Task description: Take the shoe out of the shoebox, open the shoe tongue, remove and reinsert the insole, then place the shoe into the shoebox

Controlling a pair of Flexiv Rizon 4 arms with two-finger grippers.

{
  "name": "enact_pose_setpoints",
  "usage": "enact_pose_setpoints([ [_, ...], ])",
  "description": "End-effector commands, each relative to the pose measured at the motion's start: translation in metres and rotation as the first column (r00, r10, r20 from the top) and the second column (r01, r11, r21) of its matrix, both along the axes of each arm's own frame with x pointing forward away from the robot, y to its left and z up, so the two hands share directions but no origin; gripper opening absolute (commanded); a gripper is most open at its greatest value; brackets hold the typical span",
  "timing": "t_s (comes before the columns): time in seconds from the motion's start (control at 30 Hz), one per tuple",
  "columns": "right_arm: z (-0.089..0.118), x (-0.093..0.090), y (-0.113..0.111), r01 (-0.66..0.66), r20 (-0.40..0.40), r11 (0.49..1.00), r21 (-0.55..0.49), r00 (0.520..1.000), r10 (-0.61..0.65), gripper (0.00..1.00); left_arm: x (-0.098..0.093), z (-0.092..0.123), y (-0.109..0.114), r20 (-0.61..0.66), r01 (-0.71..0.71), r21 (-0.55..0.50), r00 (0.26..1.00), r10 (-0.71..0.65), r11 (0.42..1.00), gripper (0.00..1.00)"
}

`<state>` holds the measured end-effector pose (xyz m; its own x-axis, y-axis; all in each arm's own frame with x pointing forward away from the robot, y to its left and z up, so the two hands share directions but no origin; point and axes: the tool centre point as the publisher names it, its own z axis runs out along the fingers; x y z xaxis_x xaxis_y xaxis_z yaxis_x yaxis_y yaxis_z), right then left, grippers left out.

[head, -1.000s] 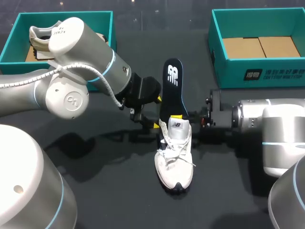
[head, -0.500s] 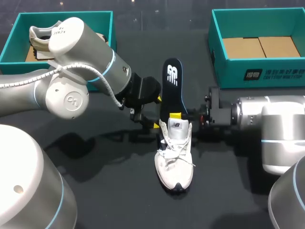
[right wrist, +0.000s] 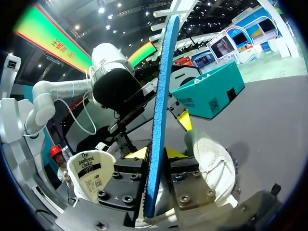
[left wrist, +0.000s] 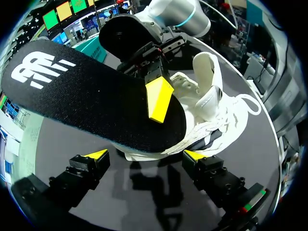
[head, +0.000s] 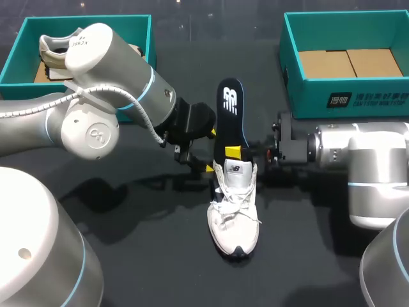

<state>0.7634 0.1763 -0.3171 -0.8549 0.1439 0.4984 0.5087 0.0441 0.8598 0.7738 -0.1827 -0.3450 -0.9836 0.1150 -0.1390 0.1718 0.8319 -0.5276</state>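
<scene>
A white shoe (head: 234,206) lies on the black table, toe toward me. A black insole (head: 231,118) stands upright out of its heel opening. My right gripper (head: 236,152) comes in from the right and is shut on the insole's lower part; the right wrist view shows the insole (right wrist: 161,106) edge-on, pinched between both fingers, with the shoe (right wrist: 211,161) beneath. My left gripper (head: 209,151) stands open just left of the heel. In the left wrist view its gripper (left wrist: 144,156) straddles the shoe's (left wrist: 211,108) heel end without gripping, under the insole (left wrist: 91,96).
A teal shoebox (head: 294,77) with a cardboard floor stands at the back right. A second teal box (head: 16,54) at the back left holds another shoe (head: 56,48), partly hidden by my left arm.
My right arm has shifted a little to the left and its fingers have tightened on the insole. The left arm and the shoe have stayed put.
</scene>
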Motion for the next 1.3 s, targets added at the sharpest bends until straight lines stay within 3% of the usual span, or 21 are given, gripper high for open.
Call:
enact_pose_setpoints([
  [0.03,0.002,0.003,0.000,-0.004,0.003,1.000,-0.002,1.000,0.004,0.18,0.000,0.000,0.000,0.001,0.000,0.001,1.000,0.000,1.000,1.00],
  [0.37,0.010,0.011,0.000,-0.003,0.018,1.000,0.005,1.000,0.003,0.14,0.000,0.000,0.000,0.001,0.000,0.001,1.000,0.000,1.000,1.00],
  [0.47,0.013,0.013,0.001,-0.002,0.020,1.000,0.008,1.000,0.002,0.00,0.000,0.000,0.000,0.001,0.000,0.001,1.000,0.000,1.000,1.00],
  [0.7,0.004,0.013,0.000,-0.004,-0.020,1.000,0.021,1.000,0.005,0.00,0.000,0.000,0.000,0.001,0.000,0.001,1.000,0.000,1.000,1.00],
  [1.3,-0.026,-0.016,-0.004,0.000,-0.111,1.000,0.025,0.994,0.003,0.00,0.000,0.000,0.000,0.001,0.000,0.001,1.000,0.000,1.000,1.00],
])
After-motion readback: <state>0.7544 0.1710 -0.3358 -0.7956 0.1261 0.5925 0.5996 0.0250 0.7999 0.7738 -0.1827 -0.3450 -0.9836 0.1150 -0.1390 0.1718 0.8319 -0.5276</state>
